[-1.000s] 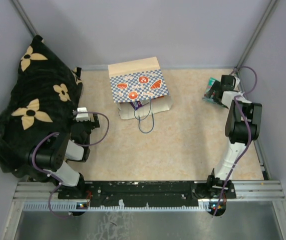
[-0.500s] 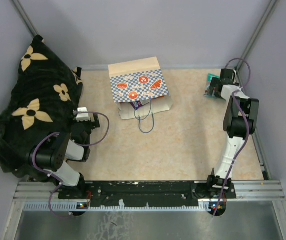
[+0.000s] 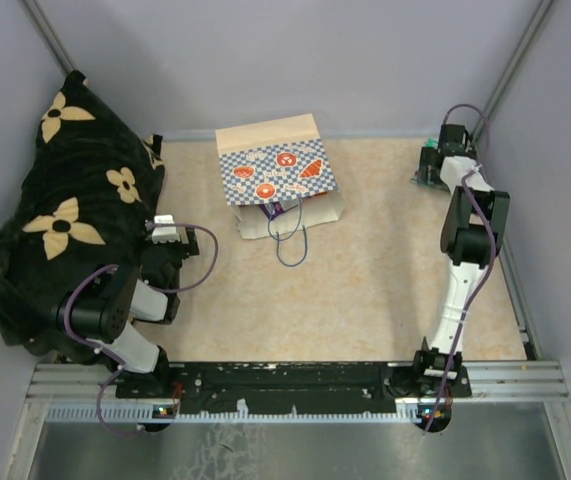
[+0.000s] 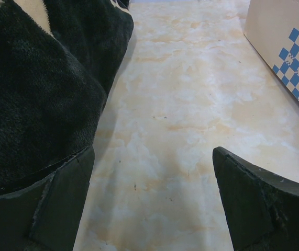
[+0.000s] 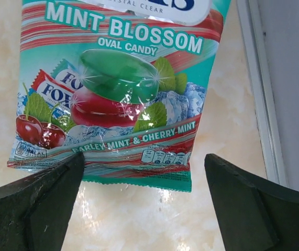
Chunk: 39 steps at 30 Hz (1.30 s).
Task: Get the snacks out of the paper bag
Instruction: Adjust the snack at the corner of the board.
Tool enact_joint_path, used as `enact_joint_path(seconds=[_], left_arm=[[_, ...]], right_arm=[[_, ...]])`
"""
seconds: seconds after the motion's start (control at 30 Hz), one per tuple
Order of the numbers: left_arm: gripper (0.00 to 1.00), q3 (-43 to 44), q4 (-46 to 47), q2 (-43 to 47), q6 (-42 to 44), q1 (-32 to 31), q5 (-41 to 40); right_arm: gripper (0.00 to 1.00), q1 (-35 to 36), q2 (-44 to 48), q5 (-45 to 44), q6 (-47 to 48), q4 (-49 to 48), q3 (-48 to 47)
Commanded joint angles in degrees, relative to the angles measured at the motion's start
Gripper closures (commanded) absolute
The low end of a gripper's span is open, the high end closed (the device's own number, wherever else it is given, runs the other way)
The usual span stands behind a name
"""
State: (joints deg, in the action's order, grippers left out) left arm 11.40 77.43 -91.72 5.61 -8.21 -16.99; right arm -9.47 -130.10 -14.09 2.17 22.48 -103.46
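Observation:
The paper bag (image 3: 275, 172) lies on its side at the back middle of the table, mouth toward the arms, blue cord handle (image 3: 291, 245) trailing out. A purple snack pouch (image 3: 278, 210) shows in its mouth. A teal and red mint snack pouch (image 5: 112, 89) lies flat on the table at the back right (image 3: 423, 175). My right gripper (image 5: 144, 170) is open, its fingers on either side of the pouch's near edge, not closed on it. My left gripper (image 4: 153, 157) is open and empty, low over the table beside the black cloth. A corner of the bag (image 4: 290, 52) shows in the left wrist view.
A black cloth with cream flowers (image 3: 70, 210) is heaped along the left side and touches my left finger (image 4: 60, 204). A metal frame rail (image 5: 262, 94) and grey wall run just right of the mint pouch.
My right gripper has moved farther back and right toward the corner, taking the teal pouch with it. The left arm and the bag have not moved.

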Motion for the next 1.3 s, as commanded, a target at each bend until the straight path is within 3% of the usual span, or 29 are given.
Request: enact_joint_path(seconds=[0.0,0.23,0.73,1.0,1.17,1.27], left_arm=[[0.00,0.6,1.5,-0.4,-0.6,0.4,0.7],[0.00,0.6,1.5,-0.4,-0.6,0.4,0.7],[0.00,0.6,1.5,-0.4,-0.6,0.4,0.7],[0.00,0.6,1.5,-0.4,-0.6,0.4,0.8],[0.00,0.6,1.5,-0.3,-0.7,0.4,0.7],[0.00,0.6,1.5,-0.4,-0.6,0.4,0.7]], right_arm=[[0.01,0.0,-3.8,-3.0,3.3,2.1,-4.9],[0.01,0.0,-3.4,-2.4,2.0,1.2,-4.3],[0.01,-0.5,8.6,-6.8,1.2,-4.7,15.3],[0.01,-1.2,10.7,-6.7,-1.6,-1.5,11.2],[0.01,3.2,22.3,-3.7,-7.1,-5.0,16.2],[0.01,6.8,32.5,5.8,-15.2,-9.5,23.9]])
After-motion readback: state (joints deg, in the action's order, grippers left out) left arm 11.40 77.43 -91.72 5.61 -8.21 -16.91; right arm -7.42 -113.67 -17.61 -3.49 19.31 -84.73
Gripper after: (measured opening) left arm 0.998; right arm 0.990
